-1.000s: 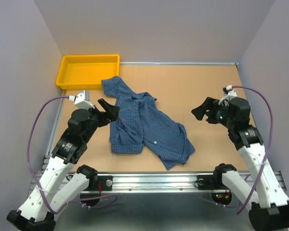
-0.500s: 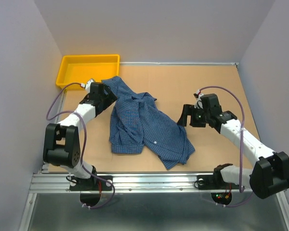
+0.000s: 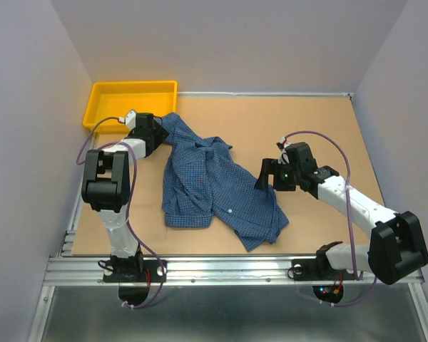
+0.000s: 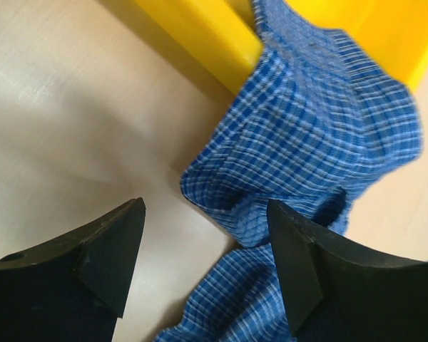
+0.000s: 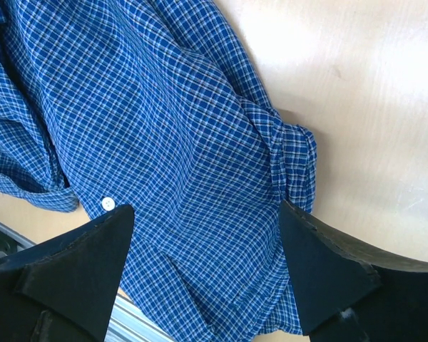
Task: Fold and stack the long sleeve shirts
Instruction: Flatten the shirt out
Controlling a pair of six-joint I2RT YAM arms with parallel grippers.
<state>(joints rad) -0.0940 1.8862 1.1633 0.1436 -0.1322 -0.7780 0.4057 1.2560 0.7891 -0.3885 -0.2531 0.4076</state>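
The long sleeve shirt [image 3: 215,184], blue with a fine check, lies crumpled on the brown table, left of centre. Its far end reaches the yellow bin. My left gripper [image 3: 159,132] hovers open at that far end. In the left wrist view the cloth [image 4: 321,121] lies between and beyond the open gripper [image 4: 207,246], with nothing held. My right gripper [image 3: 265,175] stands open at the shirt's right edge. The right wrist view shows the shirt [image 5: 164,128] and a pale button [image 5: 108,204] beneath the spread gripper [image 5: 203,267].
A yellow bin [image 3: 132,103] sits at the table's back left corner, its wall [image 4: 200,35] touching the shirt's end. A metal rail [image 3: 228,267] runs along the near edge. Grey walls close in the left, back and right sides.
Both grippers have come down from raised positions over the table. The left gripper went to the shirt's far end by the bin; the right moved left to the shirt's right edge.
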